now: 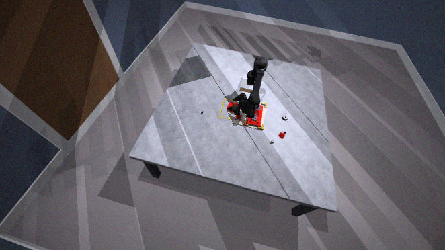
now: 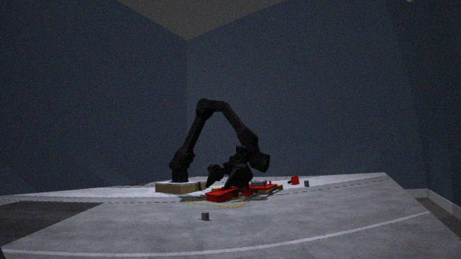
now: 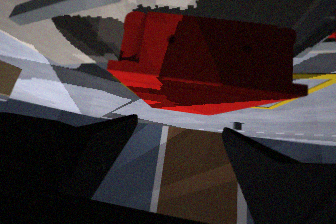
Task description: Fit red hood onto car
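Dark blue walls close in around a grey, mottled table (image 1: 208, 160) striped with paler bands and thin dark seam lines. My arm rises from a tan base block (image 2: 163, 188) and folds down so that my gripper (image 2: 228, 175) hangs low over the table, its jaws spread wide with nothing between them. In the wrist view my two black fingers frame the blue wall and a brown door beyond the table.

Just ahead of my jaws lies the red hood (image 3: 209, 60), apart from my fingers, resting on the table with its flat roof tilted and a corner hole showing as a dark dot. It sits partly on a yellow-outlined square (image 2: 223, 205), beside the jig rather than on it. Beyond my jaws, on the far side of the hood, the jig (image 2: 268, 191) holds the car chassis (image 1: 256, 119), red with a grey engine block (image 2: 258, 183) standing on its deck. The pegs are too small for me to make out.

Farther off beyond the jig stand a small red block (image 2: 294, 179) and a little grey cube (image 2: 306, 183); another grey cube (image 2: 205, 216) sits well out in front on the table. A small white ring (image 1: 285, 117) lies off to one side.
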Controlling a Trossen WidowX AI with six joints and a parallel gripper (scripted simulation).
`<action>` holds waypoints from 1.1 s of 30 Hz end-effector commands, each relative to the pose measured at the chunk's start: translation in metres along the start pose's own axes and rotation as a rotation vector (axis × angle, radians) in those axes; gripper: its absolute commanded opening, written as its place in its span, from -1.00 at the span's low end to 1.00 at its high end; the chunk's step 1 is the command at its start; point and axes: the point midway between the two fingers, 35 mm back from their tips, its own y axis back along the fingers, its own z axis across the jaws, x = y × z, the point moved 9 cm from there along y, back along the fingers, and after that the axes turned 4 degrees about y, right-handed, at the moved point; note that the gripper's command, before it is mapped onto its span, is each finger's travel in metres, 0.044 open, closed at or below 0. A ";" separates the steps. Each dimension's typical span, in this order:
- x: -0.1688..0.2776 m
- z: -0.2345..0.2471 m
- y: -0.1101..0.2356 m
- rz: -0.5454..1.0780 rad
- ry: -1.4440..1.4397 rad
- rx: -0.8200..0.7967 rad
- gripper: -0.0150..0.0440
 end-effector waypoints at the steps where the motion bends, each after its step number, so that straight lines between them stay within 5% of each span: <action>1: 0.006 -0.004 0.026 -0.011 0.020 0.017 1.00; 8: 0.035 0.004 0.114 -0.020 0.122 0.038 1.00; 9: 0.023 -0.002 0.083 -0.015 0.096 0.030 1.00; 20: 0.023 -0.002 0.083 -0.015 0.096 0.030 1.00; 26: 0.023 -0.002 0.083 -0.015 0.096 0.030 0.47; 33: 0.066 -0.002 0.036 -0.470 0.061 -0.118 1.00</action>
